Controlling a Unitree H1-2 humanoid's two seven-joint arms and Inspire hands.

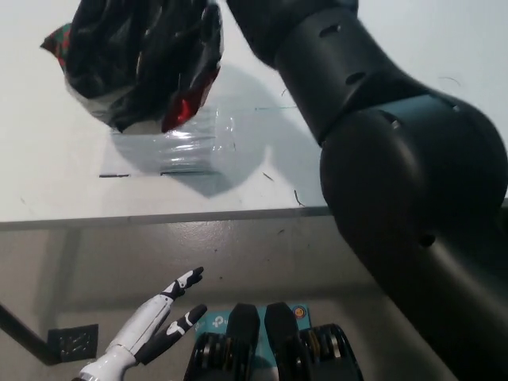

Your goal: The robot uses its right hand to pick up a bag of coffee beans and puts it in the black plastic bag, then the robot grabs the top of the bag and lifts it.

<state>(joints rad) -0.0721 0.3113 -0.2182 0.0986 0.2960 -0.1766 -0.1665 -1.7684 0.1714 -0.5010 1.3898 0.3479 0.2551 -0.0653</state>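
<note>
The black plastic bag [131,67] hangs above the white table [63,182] at the upper left and casts a shadow under itself. A red coffee bean bag [181,111] shows through its lower side, with another red corner at the left edge. My black right arm sweeps in from the bottom right and fills the right half of the head view. Its right hand [186,44] is out of view above the picture's top edge. My white left hand [155,329] rests low at the lower left, below the table edge, fingers apart and empty.
A shiny clear taped patch [178,151] lies on the table under the bag. The table's front edge [159,217] runs across the middle, with grey floor below it. A small black tag [73,341] sits on the floor at the lower left.
</note>
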